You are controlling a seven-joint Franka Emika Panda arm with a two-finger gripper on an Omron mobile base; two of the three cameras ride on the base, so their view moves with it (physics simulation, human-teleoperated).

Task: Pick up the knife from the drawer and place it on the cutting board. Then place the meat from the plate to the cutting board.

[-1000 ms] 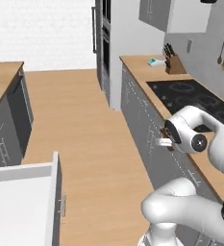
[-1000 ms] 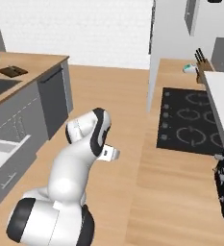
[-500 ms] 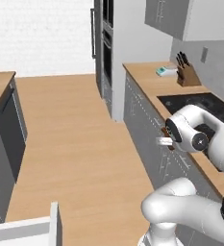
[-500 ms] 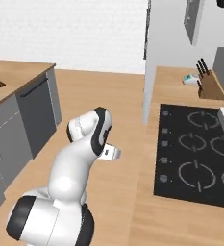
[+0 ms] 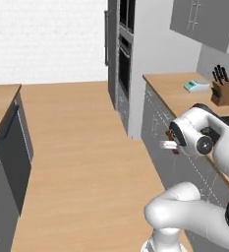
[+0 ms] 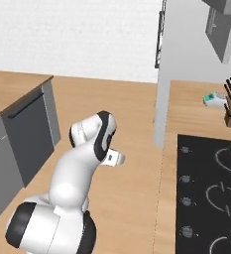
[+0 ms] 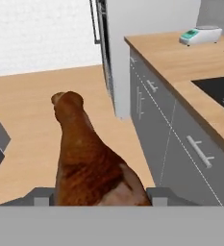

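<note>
Pincer (image 7: pixel 101 197) half-open, clamped on reddish-brown drumstick-like meat (image 7: pixel 84 153) | carry level, grip firm until over cutting board.

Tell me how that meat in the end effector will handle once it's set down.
The meat looks firm and holds its drumstick shape, so probably stiff. Its rounded, tapering body may roll or tip over. The glossy surface hints that it could slip between the fingers.

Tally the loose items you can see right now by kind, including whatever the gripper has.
Meat, gripped between the fingers: 1
Knife block on the right counter: 1
Small white-and-teal scale beside it: 1
Total: 3
</note>
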